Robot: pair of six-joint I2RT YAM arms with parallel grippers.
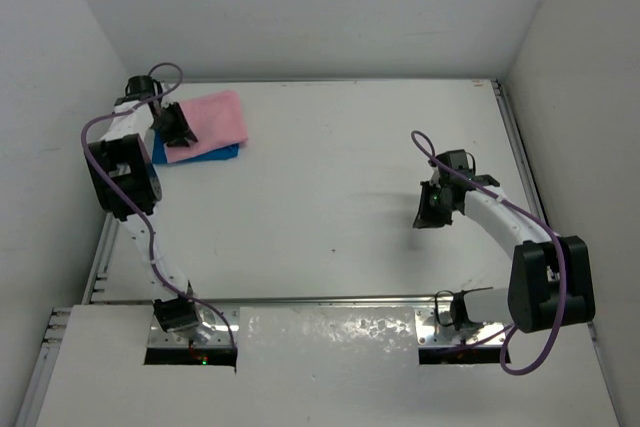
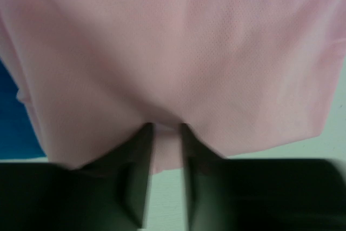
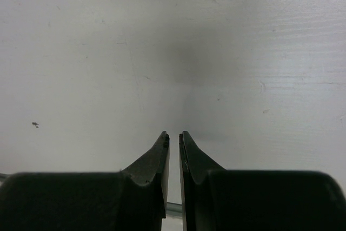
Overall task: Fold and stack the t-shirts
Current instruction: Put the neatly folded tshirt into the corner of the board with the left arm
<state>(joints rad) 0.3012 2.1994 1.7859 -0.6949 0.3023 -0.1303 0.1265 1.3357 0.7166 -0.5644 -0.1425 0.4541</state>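
The folded light pink t-shirt (image 1: 215,115) lies on top of the folded bright blue t-shirt (image 1: 212,154) at the table's far left. Only the blue shirt's near and left edges show. My left gripper (image 1: 180,133) sits at the pink shirt's near left edge. In the left wrist view the pink cloth (image 2: 173,52) fills the frame, and a fold of it lies between the closed-in fingers of the left gripper (image 2: 166,129). A strip of blue (image 2: 13,123) shows at the left. My right gripper (image 1: 430,209) hovers over bare table at the right, and it shows shut and empty in the right wrist view (image 3: 173,136).
The white table (image 1: 330,197) is boxed in by white walls at the left, back and right. A metal rail (image 1: 520,157) runs along the table's right edge. The left arm's purple cable (image 1: 100,122) loops close to the left wall.
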